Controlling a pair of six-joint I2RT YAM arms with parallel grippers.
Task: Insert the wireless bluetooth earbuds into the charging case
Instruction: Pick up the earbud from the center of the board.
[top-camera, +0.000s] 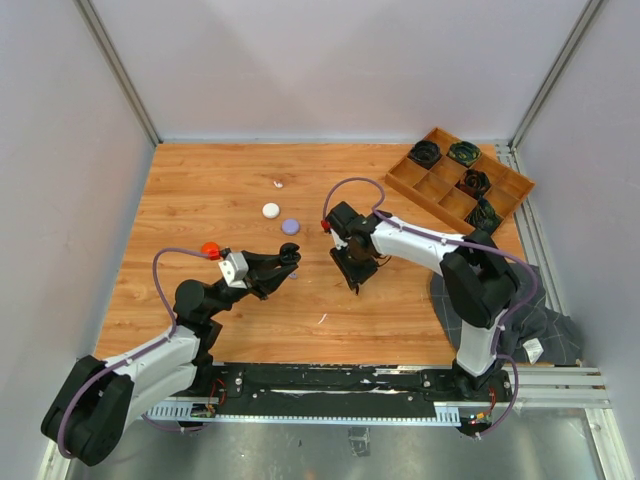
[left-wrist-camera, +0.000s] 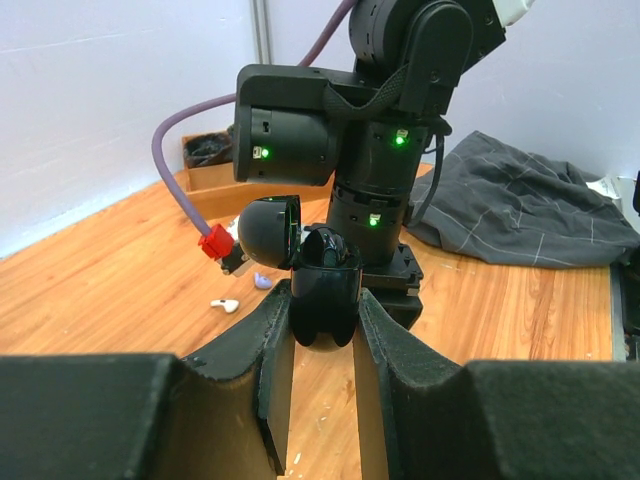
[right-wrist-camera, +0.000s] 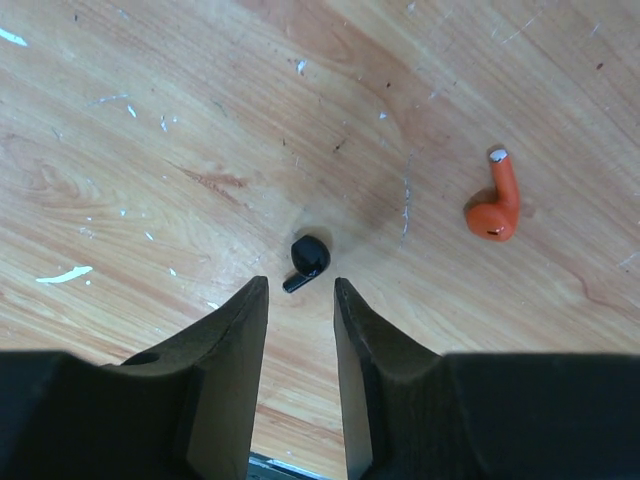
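Tiny black earbud (right-wrist-camera: 310, 255), short stem, orange earbud (right-wrist-camera: 495, 205) at two o'clock, right gripper (right-wrist-camera: 300, 290) narrowly apart, empty, left gripper (left-wrist-camera: 322, 298) squeezing open black case (left-wrist-camera: 325, 275).

A wooden table (top-camera: 200, 190) bears a black earbud (right-wrist-camera: 309, 258), an orange earbud (right-wrist-camera: 495, 203), a white disc (top-camera: 270, 210), a purple disc (top-camera: 290, 227) and a divided tray (top-camera: 411, 155).

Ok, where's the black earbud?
Right wrist view: the black earbud lies on the table just ahead of the fingers, orange earbud to its right.

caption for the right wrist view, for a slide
Right gripper, open, poised over a small black stemmed earbud on the wooden table; an orange stemmed earbud lies nearby.
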